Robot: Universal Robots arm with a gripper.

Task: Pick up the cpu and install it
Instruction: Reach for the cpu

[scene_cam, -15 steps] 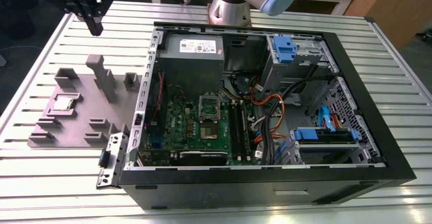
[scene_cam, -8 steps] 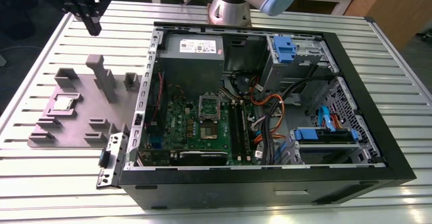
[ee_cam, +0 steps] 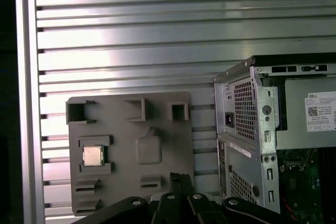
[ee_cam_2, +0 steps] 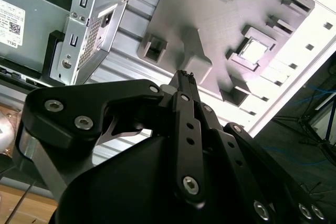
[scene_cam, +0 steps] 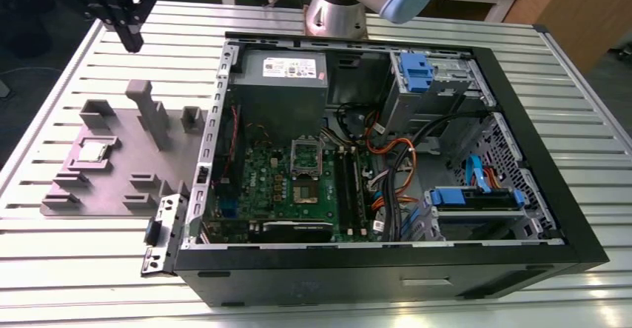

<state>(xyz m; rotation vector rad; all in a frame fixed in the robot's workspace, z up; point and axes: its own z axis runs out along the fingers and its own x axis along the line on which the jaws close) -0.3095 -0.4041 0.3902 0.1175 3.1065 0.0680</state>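
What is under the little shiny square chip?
The cpu lies in a square pocket of the grey holder plate. Its own body covers whatever is directly beneath it.

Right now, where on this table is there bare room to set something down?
The slatted table is bare at the exterior view's lower left, below the grey tray, and along the strip on the exterior view's right of the computer case. Crowded: the tray's pockets, one holding the cpu, and the case's inside, packed with cables.
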